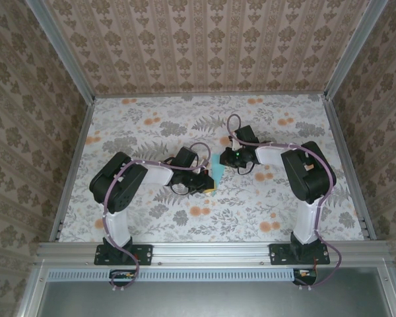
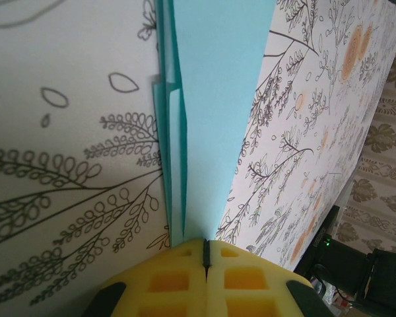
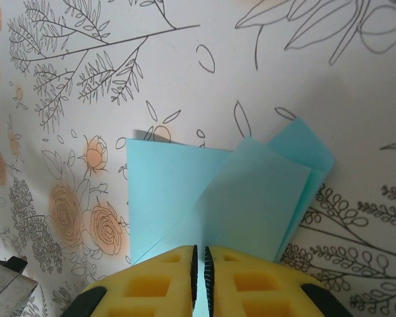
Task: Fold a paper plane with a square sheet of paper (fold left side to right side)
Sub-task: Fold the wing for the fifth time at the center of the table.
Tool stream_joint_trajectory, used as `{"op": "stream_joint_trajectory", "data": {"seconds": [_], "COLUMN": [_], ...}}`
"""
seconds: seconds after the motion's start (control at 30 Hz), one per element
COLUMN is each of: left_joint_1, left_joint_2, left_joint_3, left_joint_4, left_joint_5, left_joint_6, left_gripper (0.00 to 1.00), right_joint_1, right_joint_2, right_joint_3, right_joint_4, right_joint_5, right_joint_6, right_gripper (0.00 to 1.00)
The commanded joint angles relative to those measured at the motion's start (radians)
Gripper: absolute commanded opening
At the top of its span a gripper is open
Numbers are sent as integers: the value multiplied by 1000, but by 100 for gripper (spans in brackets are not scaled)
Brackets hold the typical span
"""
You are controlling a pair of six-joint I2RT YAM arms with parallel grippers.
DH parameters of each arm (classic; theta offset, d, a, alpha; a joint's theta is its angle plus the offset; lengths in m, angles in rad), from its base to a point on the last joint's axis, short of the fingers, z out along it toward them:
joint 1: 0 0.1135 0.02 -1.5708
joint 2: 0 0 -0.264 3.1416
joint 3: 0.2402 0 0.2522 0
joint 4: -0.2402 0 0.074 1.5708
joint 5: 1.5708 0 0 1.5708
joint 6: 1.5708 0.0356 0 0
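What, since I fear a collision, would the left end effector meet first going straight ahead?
The left end effector would first meet the folded paper at its tips; beyond, probably just tabletop.

No text, label or number can be read.

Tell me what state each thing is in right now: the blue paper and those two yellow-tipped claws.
blue paper: folded into overlapping layers, no longer a flat square, pinched by the left gripper only.
left gripper: shut on the blue paper, yellow pads pressed together at its edge.
right gripper: partly open at the blue paper, a sliver of blue showing between its pads.
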Motion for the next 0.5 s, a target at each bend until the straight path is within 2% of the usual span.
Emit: {"op": "stream_joint_trajectory", "data": {"seconds": [0.0,0.47], "left_joint_1": [-9,-12], "left_joint_2": [65,62], "left_joint_3": [-37,-39], "left_joint_4": [-177,-174], "left_joint_5": [-63,-66], "left_joint_6": [11,12], "left_gripper": [0,0], "right_joint_1": [-34,-78], "right_joint_2": [36,74], "right_joint_3": [39,108], "right_joint_4": [-11,-38], "right_joint_5": [53,35], "right_joint_6": [-23,-31], "right_gripper": [16,16]}}
